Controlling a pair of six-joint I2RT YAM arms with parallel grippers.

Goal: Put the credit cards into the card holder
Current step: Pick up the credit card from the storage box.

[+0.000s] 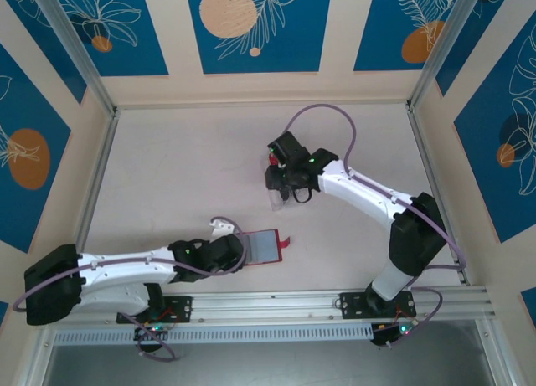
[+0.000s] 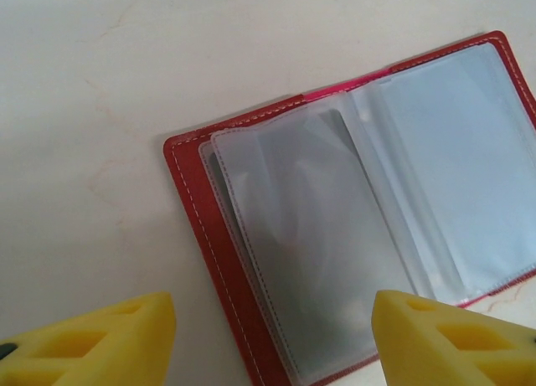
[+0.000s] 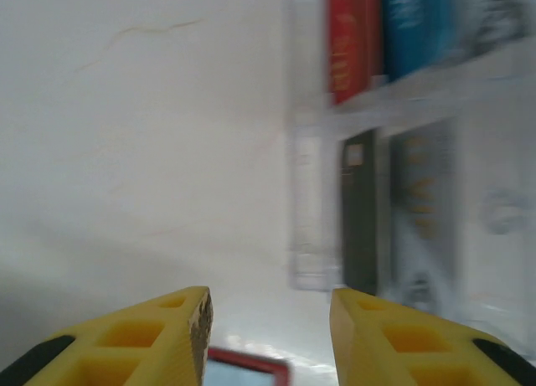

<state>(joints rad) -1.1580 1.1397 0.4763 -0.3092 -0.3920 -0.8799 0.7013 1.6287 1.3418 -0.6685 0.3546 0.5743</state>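
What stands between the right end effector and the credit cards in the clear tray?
No loose thing. In the right wrist view the open right end effector faces bare table, and the credit cards sit beyond the wall of the clear tray, which borders them on that side.

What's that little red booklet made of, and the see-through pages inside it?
The card holder has a red cover that looks like leather or imitation leather: matte, pale stitching along its edge. The sleeves inside look like thin frosted plastic, translucent, slightly glossy and wrinkled.
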